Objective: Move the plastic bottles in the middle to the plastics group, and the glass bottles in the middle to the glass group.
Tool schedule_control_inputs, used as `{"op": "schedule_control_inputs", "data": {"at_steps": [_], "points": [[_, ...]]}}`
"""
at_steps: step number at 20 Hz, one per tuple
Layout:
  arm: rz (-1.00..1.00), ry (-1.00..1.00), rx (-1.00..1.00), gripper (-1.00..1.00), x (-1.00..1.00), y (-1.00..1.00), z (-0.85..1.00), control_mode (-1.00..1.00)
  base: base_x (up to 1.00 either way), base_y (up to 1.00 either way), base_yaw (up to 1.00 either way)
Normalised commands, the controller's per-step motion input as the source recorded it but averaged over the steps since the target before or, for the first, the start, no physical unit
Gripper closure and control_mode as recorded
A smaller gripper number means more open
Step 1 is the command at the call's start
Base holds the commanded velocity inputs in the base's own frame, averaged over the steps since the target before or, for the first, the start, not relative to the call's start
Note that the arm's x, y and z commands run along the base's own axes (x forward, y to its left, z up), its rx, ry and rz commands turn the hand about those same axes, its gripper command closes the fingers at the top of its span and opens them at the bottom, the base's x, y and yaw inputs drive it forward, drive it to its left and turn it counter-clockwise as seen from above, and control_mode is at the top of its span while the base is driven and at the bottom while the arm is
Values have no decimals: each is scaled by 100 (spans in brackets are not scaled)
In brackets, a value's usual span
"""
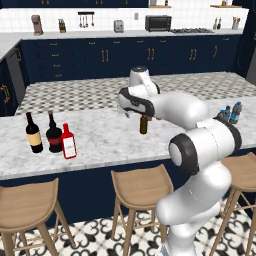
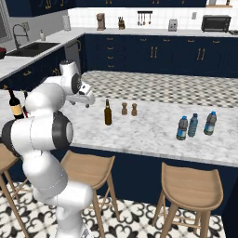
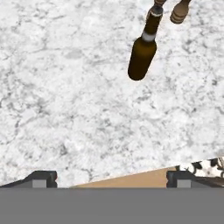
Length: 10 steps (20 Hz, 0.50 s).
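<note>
The open pincer (image 3: 111, 179) hangs above the marble worktop (image 3: 65, 87) near its front edge. A brown bottle (image 3: 143, 52) stands apart on bare stone ahead.

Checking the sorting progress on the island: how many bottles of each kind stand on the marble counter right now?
Dark wine bottles: 2
Red bottle with white label: 1
Slim brown bottle: 1
Clear-blue water bottles: 3
Total: 7 bottles
</note>
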Motion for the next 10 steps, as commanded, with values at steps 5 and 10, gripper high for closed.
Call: {"op": "schedule_control_inputs", "data": {"at_steps": [5, 10], "points": [[26, 4, 0, -100, 13, -68, 2, -100, 0, 0, 0], [48, 0, -1, -100, 27, -33, -7, -100, 0, 0, 0]]}}
